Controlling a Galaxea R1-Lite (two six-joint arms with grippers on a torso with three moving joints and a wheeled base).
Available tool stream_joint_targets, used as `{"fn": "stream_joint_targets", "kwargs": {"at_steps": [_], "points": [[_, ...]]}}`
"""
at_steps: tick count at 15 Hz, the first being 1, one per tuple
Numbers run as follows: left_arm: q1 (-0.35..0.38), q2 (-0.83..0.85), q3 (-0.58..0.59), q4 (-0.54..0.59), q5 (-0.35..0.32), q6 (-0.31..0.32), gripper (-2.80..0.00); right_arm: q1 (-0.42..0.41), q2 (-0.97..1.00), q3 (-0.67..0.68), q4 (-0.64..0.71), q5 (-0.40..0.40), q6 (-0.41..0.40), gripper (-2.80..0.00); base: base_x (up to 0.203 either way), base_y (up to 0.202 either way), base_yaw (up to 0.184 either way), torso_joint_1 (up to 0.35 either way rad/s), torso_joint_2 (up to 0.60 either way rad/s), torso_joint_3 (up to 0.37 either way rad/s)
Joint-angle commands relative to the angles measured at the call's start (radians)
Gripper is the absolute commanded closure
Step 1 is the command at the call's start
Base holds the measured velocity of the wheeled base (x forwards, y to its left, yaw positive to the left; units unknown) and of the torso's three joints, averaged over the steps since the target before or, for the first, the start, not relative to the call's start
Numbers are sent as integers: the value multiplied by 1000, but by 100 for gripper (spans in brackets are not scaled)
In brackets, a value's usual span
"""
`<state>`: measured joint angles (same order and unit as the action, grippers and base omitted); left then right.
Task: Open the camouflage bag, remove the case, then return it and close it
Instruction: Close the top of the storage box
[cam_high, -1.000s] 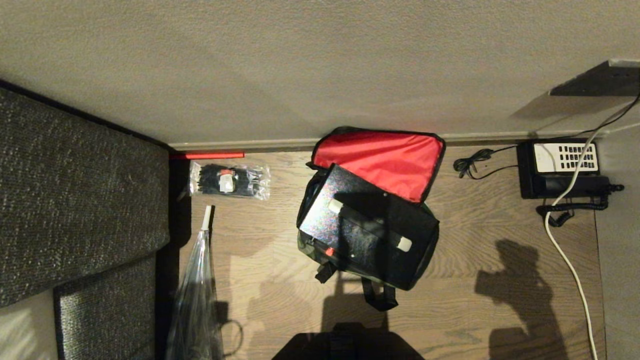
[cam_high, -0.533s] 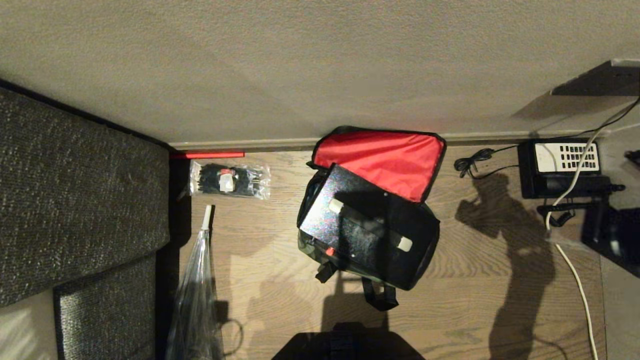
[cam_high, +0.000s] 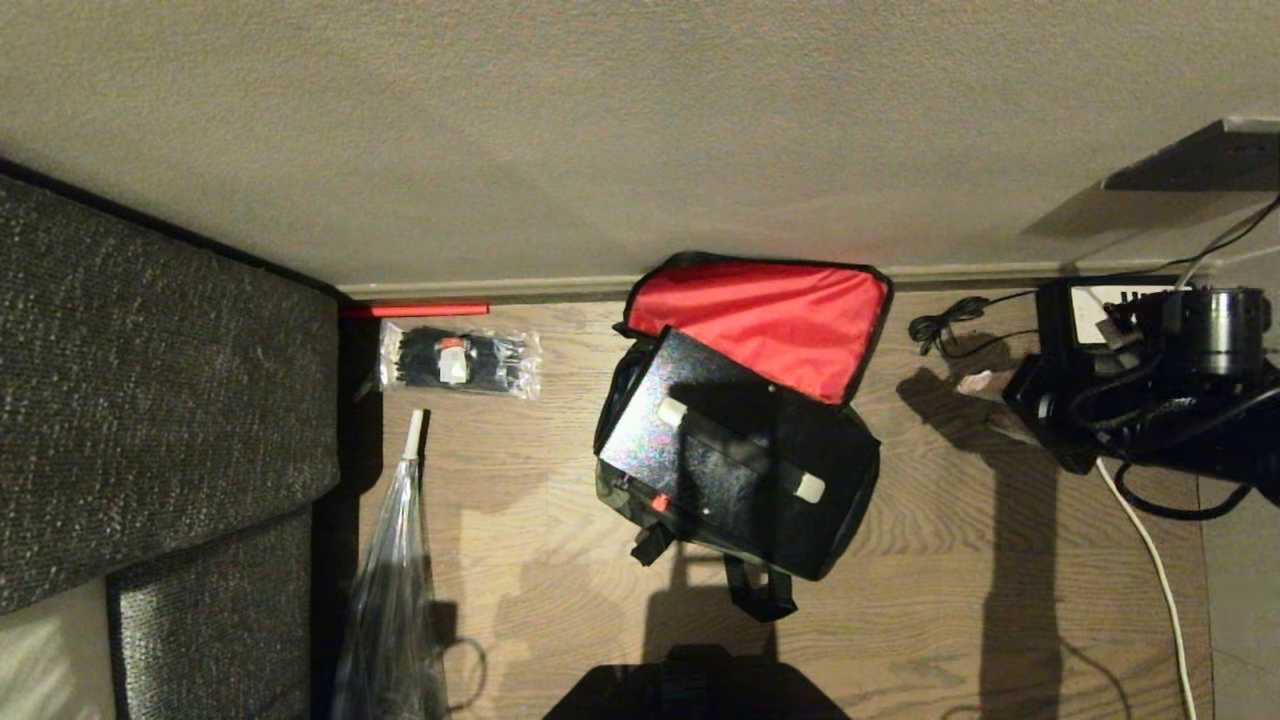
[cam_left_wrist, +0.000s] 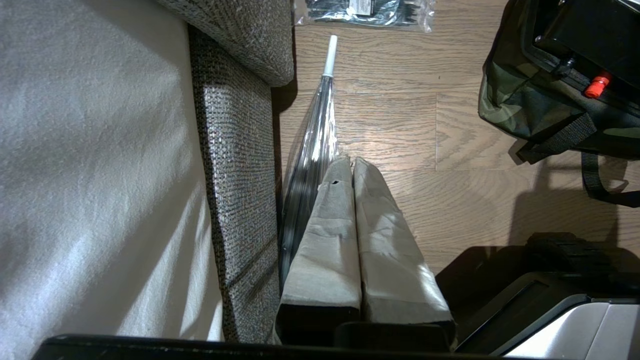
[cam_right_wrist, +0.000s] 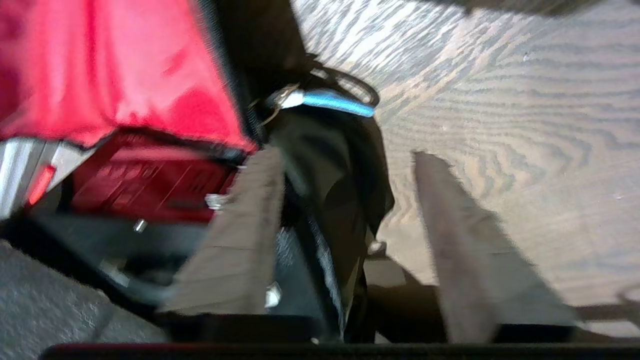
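The camouflage bag (cam_high: 845, 500) lies open on the wood floor, its red-lined flap (cam_high: 760, 315) folded back against the wall. The black case (cam_high: 720, 450) rests in the bag's mouth, handle and red latch (cam_high: 659, 503) facing up. My right gripper (cam_high: 990, 400) hovers to the right of the bag, apart from it. In the right wrist view this gripper (cam_right_wrist: 345, 160) is open and empty, with the bag's black side and light blue zipper pull (cam_right_wrist: 335, 102) beyond it. My left gripper (cam_left_wrist: 350, 162) hangs parked and shut beside the sofa, where the bag (cam_left_wrist: 520, 100) and the case (cam_left_wrist: 590, 30) also show.
My right arm partly covers a black telephone (cam_high: 1085, 300) against the wall, and a white cable (cam_high: 1150, 560) trails over the floor. A grey sofa (cam_high: 150, 400) fills the left. A clear umbrella (cam_high: 395, 580) and a packet of black ties (cam_high: 460, 360) lie beside it.
My right arm has swung into the head view from the right and now reaches over the telephone toward the bag. Bag and case have not moved.
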<state>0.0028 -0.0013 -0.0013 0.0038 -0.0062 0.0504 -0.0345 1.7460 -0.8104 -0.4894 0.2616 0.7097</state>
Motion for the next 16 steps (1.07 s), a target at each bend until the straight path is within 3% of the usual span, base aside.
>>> {"fn": "stream_joint_targets", "kwargs": {"at_steps": [1, 3, 5, 7, 16], "points": [[0, 1, 0, -1, 0, 0, 0, -24, 94, 11, -55, 53, 68, -280, 0, 0, 0, 0, 0, 0], [0, 1, 0, -1, 0, 0, 0, -29, 142, 6, -135, 111, 198, -280, 0, 0, 0, 0, 0, 0], [0, 1, 0, -1, 0, 0, 0, -28, 194, -12, -331, 120, 325, -280, 0, 0, 0, 0, 0, 0], [0, 1, 0, 1, 0, 0, 0, -13, 246, -26, -520, 125, 399, -280, 0, 0, 0, 0, 0, 0], [0, 1, 0, 1, 0, 0, 0, 100, 387, -198, -552, 120, 414, -280, 0, 0, 0, 0, 0, 0]]}}
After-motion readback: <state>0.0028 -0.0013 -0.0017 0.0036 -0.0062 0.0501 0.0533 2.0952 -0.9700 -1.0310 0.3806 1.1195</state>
